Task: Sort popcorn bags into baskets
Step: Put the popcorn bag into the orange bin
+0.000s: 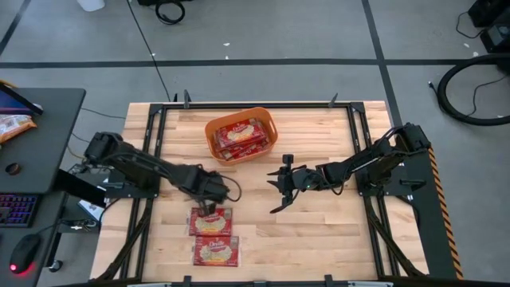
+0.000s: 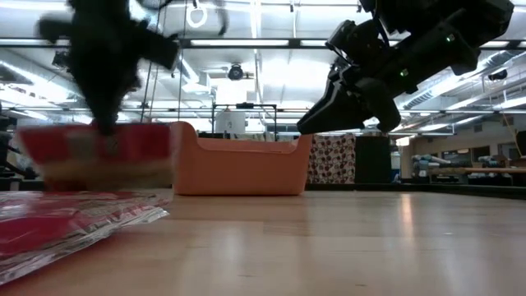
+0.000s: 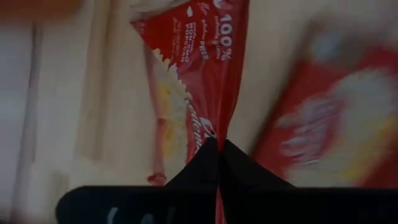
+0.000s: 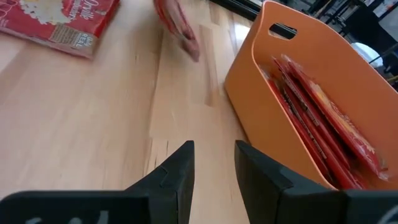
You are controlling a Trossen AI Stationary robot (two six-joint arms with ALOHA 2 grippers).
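My left gripper is above the near-left part of the table, shut on a red popcorn bag with a cream centre label. That bag shows blurred in the low view. A second bag lies flat on the table nearer the near edge. The orange basket stands at the far middle with several bags in it. My right gripper hovers open over the middle of the table, right of the held bag and on the basket's near side, touching nothing. My left gripper pinches the bag's upper edge between its two shut fingers, coming from above and pointing down. The bag hangs below the fingers, roughly upright. In the low view its lower edge sits close above the tabletop.
A dark desk stands left of the table with an orange-red packet, a keyboard and a mouse. Black frame rails run along the table's sides. Bare wood lies between the grippers and toward the near right.
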